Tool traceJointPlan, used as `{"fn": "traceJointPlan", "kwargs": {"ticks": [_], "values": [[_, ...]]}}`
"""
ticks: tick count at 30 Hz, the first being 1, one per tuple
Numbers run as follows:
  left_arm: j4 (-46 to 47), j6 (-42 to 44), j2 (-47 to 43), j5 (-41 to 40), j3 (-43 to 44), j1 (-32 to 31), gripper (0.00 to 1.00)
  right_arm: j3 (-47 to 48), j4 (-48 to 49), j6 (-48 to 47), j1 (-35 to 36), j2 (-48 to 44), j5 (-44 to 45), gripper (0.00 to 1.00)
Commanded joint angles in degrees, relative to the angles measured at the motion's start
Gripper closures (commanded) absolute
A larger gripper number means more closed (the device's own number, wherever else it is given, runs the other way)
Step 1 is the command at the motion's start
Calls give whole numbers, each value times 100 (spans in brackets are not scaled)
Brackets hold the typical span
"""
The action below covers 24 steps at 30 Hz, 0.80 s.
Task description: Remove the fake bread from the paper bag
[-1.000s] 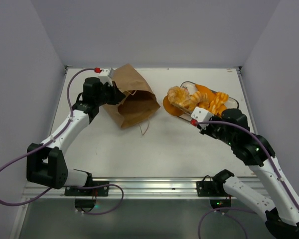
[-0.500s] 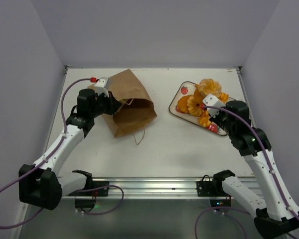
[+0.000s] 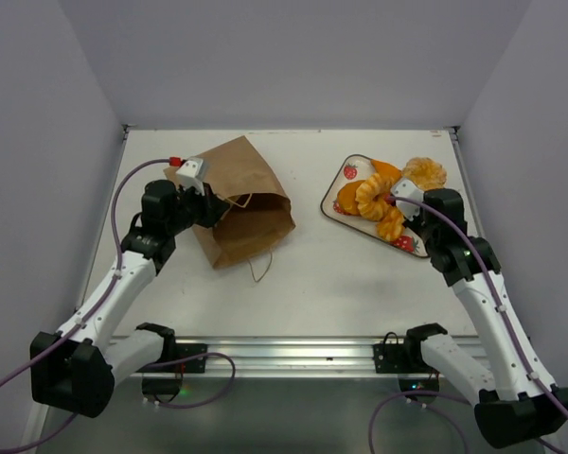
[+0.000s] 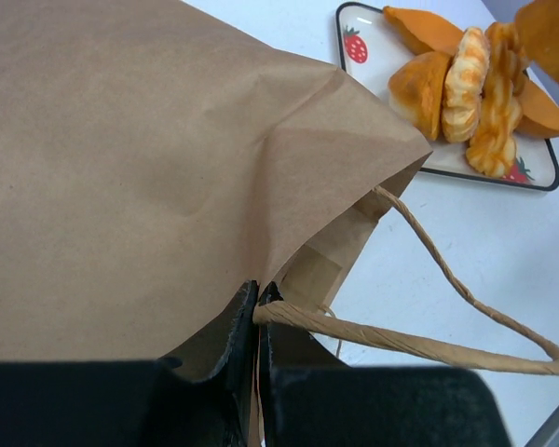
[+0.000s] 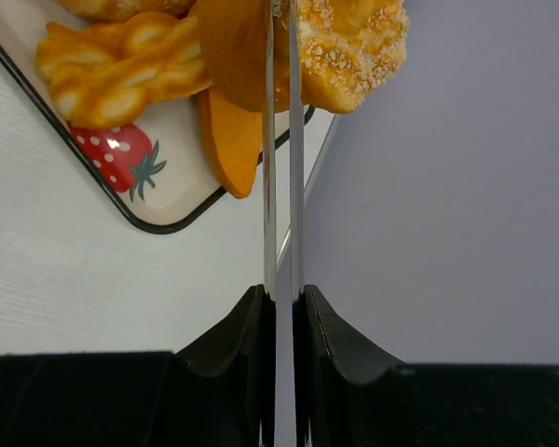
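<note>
The brown paper bag (image 3: pixel 246 199) lies on its side, mouth toward the near right. My left gripper (image 3: pixel 211 204) is shut on the bag's rim (image 4: pixel 289 279), where a twisted handle (image 4: pixel 466 298) starts. My right gripper (image 3: pixel 417 195) is shut on a pair of thin metal tongs (image 5: pixel 281 186). The tong tips pinch a sesame-topped piece of fake bread (image 5: pixel 354 47), held above the far right edge of the plate (image 3: pixel 424 172). Several other fake breads (image 3: pixel 371 197) lie on the plate. The bag's inside is partly in view.
A white rectangular plate (image 3: pixel 337 204) with a dark rim and strawberry prints stands at the right back of the table. The bag's second handle (image 3: pixel 260 268) trails toward the near edge. Grey walls close in the left, back and right.
My right arm has carried the tongs and bread from the plate's left end to its far right edge. My left arm has drawn back, dragging the bag slightly nearer.
</note>
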Motion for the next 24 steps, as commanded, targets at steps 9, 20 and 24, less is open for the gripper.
{"fn": "traceJointPlan", "kwargs": {"ticks": [9,20,24], "values": [[285,77,-120,210,-53,47,93,-944,677,-202,-23,-9,122,93],[285,86,-112,210,-53,47,93,-611,221,229,-23,-194,-336,58],[285,86,-112,210,-44,56,93,-382,62,396,-23,-185,-520,55]]}}
